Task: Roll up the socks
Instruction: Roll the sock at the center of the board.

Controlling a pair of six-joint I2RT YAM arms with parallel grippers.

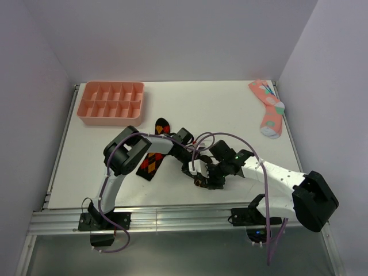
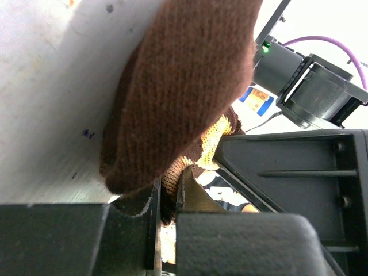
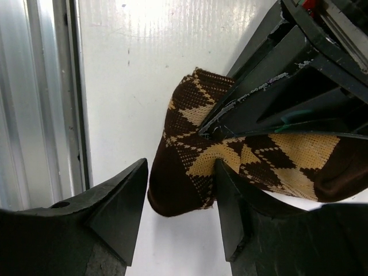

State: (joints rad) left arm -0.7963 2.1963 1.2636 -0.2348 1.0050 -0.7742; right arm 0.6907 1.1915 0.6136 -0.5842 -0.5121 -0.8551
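Right wrist view: my right gripper (image 3: 181, 190), spread, straddles the end of the tan-diamond sock (image 3: 190, 132); the left gripper (image 2: 167, 213) pinches it. Closing on one layer could, I judge, tug it loose.

No word, number or brand can be read in any view. In the left wrist view a small blue and orange sticker (image 2: 257, 99) sits right of centre in the upper half of the frame, just left of a grey housing (image 2: 277, 64). Its print is too small and blurred to make out. At the left of that frame, a few tiny dark marks (image 2: 87, 133) on the worktop form no legible sign.
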